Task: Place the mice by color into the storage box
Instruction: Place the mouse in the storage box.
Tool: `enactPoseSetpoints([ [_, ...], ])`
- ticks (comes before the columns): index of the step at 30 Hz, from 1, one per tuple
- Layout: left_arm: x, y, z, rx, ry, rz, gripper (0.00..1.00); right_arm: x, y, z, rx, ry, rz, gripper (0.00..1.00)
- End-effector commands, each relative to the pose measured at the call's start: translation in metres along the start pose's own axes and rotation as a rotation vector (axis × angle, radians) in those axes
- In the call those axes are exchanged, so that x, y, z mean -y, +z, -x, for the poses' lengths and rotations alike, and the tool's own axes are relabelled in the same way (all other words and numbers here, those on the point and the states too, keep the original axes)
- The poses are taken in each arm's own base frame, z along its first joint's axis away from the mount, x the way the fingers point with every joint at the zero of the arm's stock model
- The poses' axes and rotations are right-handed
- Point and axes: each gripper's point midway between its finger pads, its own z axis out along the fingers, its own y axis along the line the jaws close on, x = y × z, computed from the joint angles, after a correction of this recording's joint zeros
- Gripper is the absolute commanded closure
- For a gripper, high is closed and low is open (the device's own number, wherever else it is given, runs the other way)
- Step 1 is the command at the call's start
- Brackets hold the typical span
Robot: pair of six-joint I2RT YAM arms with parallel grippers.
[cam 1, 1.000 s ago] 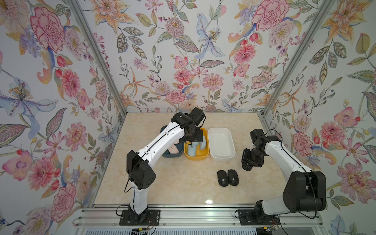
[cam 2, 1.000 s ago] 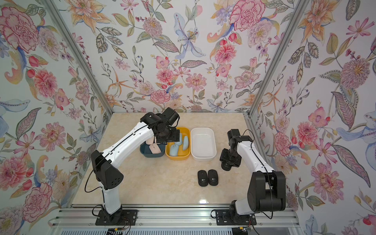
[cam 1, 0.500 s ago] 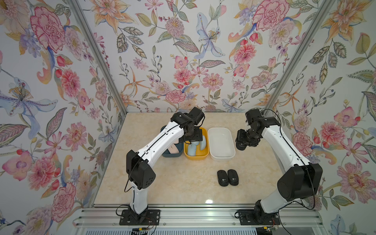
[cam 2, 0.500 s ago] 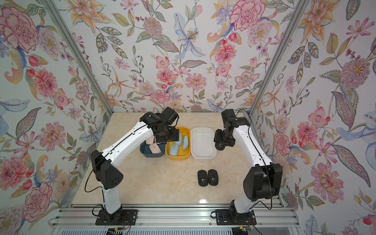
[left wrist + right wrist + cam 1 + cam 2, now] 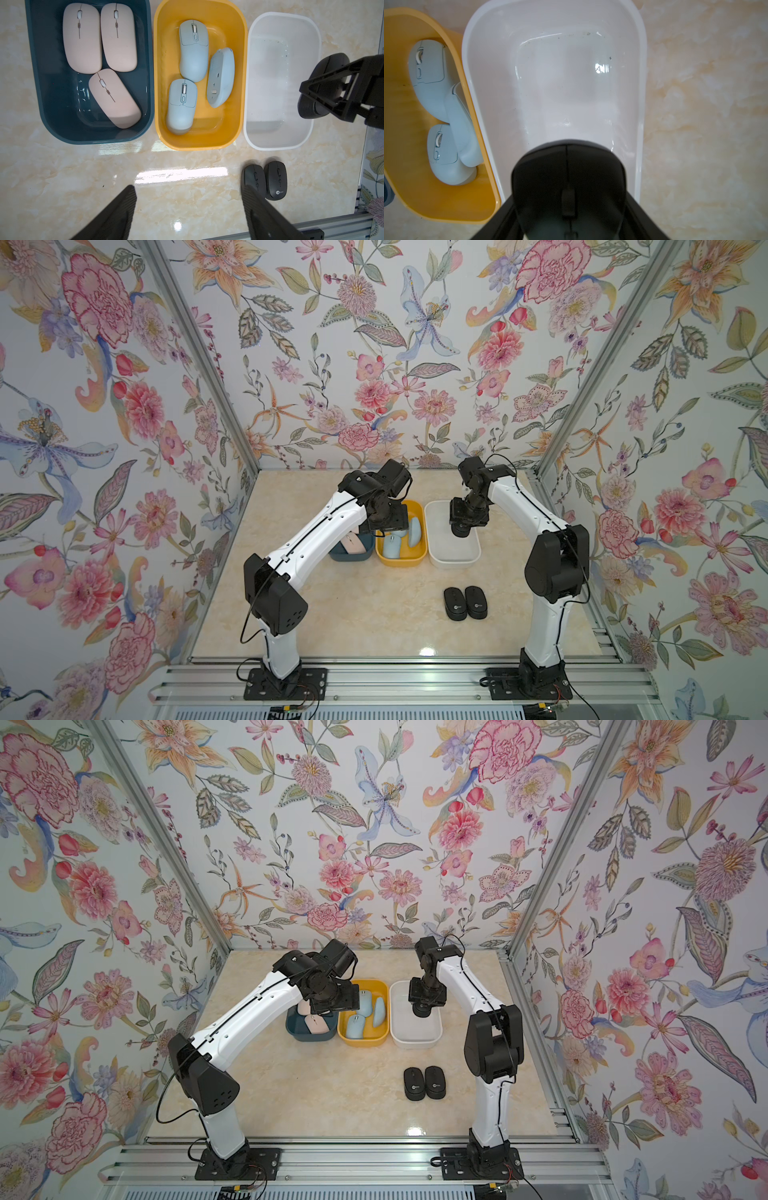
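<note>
Above the white bin [image 5: 453,553], rightmost of three, the right hand [image 5: 461,526] is pinched on one black mouse [image 5: 569,176], apparently clear of the bin floor. Step in hand: depositing the first black mouse. Next move, as judged: lower into the empty bin, then part the jaws. Two more black mice [image 5: 456,605] lie side by side on the surface [image 5: 353,614], nearer than that bin. Pink mice [image 5: 82,39] fill the dark blue bin [image 5: 35,72]; blue mice [image 5: 193,49] fill the yellow bin [image 5: 242,83]. The left hand [image 5: 189,199] hangs spread and empty over those bins.
</note>
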Motion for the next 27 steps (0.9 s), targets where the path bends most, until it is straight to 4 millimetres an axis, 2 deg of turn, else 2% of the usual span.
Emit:
enactPoseSetpoints([
  [1,-0.013,-0.007,0.000,0.011,-0.024,0.027,0.16,-0.004,0.007,0.012,0.005,-0.011,-0.006,0.49],
  [12,-0.019,-0.005,0.006,0.008,-0.041,0.031,0.16,-0.025,0.056,0.023,-0.049,-0.043,-0.032,0.49],
  [27,-0.033,-0.012,0.002,0.018,-0.068,0.045,0.16,-0.028,0.095,0.033,-0.088,-0.045,-0.070,0.48],
])
